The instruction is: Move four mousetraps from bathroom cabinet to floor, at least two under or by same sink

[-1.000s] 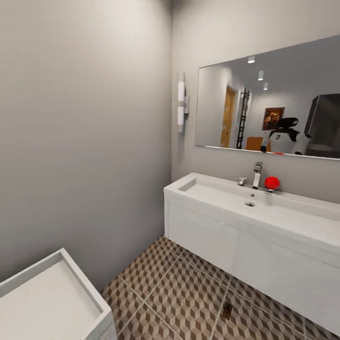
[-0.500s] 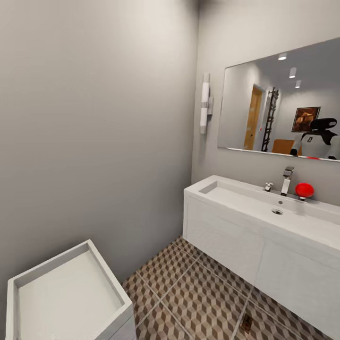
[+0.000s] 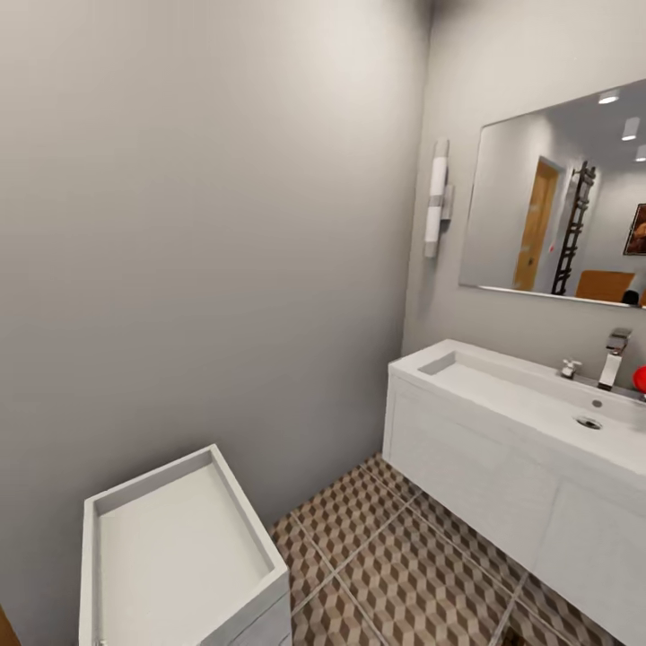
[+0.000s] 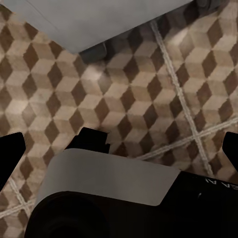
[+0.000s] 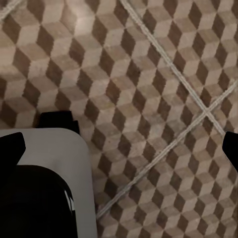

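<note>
Brown cube-patterned tile bathroom floor (image 3: 395, 574) and wide white rectangular bathroom sink (image 3: 538, 395) slide right as the camera pans left, no mousetraps visible, both hands' state I can't tell.

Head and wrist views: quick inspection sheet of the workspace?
Surface: cube-pattern floor, bare where visible.
Job's things: sink with tap on white unit; mousetraps: nothing seen.
Clutter: red object at frame edge by the tap; white tray-top unit near left.
Grippers: left and right open, holding nothing, over the floor.
Cables: nothing seen.
Surroundings: grey walls, mirror, wall light.
</note>
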{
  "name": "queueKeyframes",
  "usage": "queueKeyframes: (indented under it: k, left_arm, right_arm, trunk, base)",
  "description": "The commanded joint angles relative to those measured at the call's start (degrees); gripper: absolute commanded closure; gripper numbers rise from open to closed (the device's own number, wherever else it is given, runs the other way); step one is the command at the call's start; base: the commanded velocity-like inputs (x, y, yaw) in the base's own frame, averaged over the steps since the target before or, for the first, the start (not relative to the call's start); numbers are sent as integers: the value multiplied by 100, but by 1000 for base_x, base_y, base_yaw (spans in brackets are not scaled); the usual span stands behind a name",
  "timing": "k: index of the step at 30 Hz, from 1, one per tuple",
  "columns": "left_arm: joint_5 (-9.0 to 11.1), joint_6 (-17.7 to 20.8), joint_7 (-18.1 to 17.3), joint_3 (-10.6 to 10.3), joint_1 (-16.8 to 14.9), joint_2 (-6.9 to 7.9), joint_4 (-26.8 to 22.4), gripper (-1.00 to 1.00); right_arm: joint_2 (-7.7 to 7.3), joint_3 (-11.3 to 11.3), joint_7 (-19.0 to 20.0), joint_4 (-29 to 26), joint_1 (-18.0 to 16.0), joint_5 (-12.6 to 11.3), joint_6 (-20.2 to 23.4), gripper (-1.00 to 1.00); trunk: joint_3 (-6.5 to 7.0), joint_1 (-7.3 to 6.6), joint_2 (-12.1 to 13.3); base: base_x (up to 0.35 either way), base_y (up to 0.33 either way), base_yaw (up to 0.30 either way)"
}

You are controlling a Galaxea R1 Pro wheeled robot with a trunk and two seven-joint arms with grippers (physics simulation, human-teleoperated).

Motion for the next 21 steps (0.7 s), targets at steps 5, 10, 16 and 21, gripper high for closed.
queueKeyframes:
  k: [5, 10, 16, 21]
  left_arm:
    - [24, 2, 15, -48, -4, -6, 2, -100]
    - [4, 13, 12, -54, -4, -13, 2, -100]
    - [-10, 25, 0, -56, -4, -16, 2, -100]
    - [-14, 35, -8, -56, -4, -12, 2, -100]
  right_arm:
    - [1, 30, -5, 18, -7, -39, -37, -100]
    - [2, 30, -4, 18, -7, -39, -37, -100]
    - [0, 31, -4, 18, -7, -39, -37, -100]
    - [1, 31, -4, 18, -7, -39, -37, -100]
  trunk:
    - [9, -1, -3]
    - [24, -1, -3]
    - [43, -1, -3]
    - [58, -1, -3]
  base:
    - [0, 0, 287]
    - [0, 0, 287]
    - [0, 0, 287]
    - [0, 0, 287]
